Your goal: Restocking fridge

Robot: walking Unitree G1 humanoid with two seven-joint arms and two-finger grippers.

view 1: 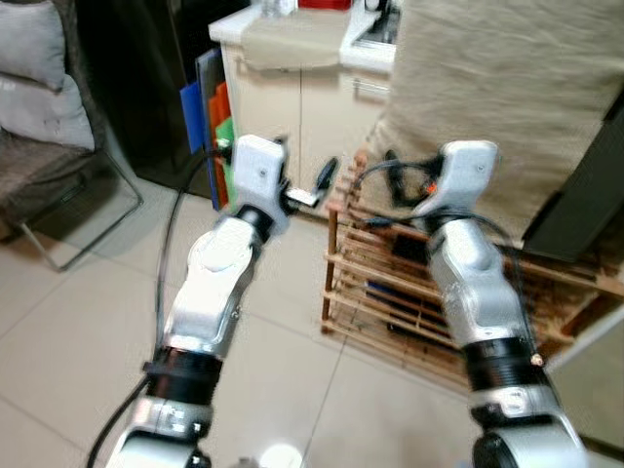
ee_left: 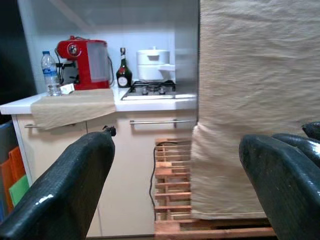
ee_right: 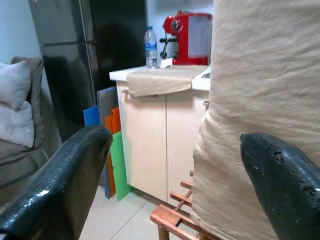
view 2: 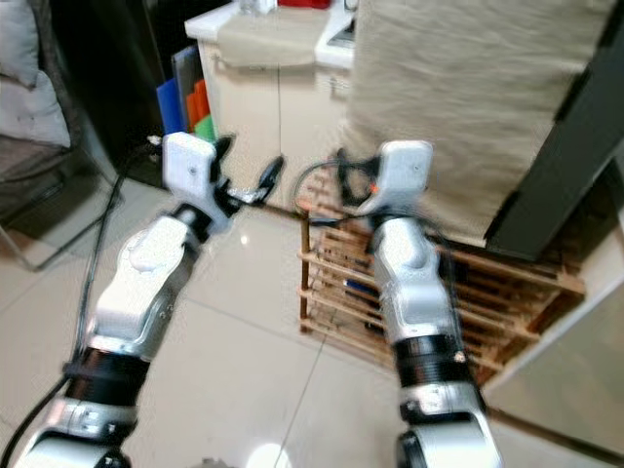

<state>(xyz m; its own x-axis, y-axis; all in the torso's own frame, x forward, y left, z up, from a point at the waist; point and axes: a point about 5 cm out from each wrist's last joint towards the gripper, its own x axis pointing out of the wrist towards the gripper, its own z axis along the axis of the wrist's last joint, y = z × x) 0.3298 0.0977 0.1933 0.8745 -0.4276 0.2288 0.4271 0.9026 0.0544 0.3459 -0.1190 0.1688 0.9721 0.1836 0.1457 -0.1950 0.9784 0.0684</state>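
Nearest the camera, two silver robot arms reached forward over a pale tiled floor point(view 1: 88, 331). The left tool point(ee_left: 170, 200) and the right tool point(ee_right: 170, 185) were both released, black fingers spread wide and grasping nothing.

Ahead stood a slatted wooden pallet point(view 1: 390, 292) bearing a bulky shape under a beige woven cloth point(view 1: 507, 107). Beyond it, a white kitchen desk point(ee_left: 75, 102) carried a clear plastic water bottle point(ee_left: 50, 74), a red coffee machine point(ee_left: 82, 62) and a dark glass bottle point(ee_left: 123, 70).

The tall dark steel fridge point(ee_right: 85, 65) stood upright, long axis vertical, left of the desk, its front facing the room and its door apparently closed.

No stock was in either tool, so the step could not be settled. Going well probably meant walking steadily, skirting the pallet corner and squaring up to the fridge or desk.
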